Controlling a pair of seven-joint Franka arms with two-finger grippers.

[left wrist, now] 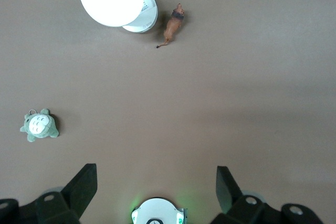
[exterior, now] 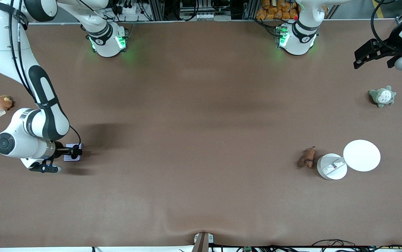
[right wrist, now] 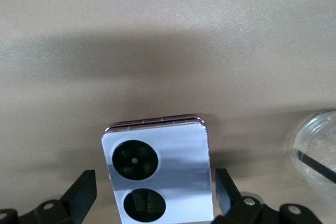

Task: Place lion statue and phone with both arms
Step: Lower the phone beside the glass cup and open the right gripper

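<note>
The phone [exterior: 72, 154], pale lavender with two black camera circles, lies flat on the table at the right arm's end. My right gripper [exterior: 75, 151] is low over it and open. In the right wrist view the phone [right wrist: 176, 153] sits between the two fingers of the right gripper [right wrist: 154, 182], with a gap on each side. The reddish-brown lion statue [exterior: 308, 157] lies on the table toward the left arm's end and also shows in the left wrist view [left wrist: 173, 23]. My left gripper [exterior: 374, 63] is open and empty, high over the table's corner near its base; its spread fingers [left wrist: 84, 187] frame bare table.
Two white discs lie beside the lion: a larger one [exterior: 361, 155] overlapping a smaller labelled one [exterior: 331, 167]. A grey-green plush [exterior: 382, 96] sits under the left gripper's side. A round brown plush [exterior: 3, 102] sits at the table edge by the right arm.
</note>
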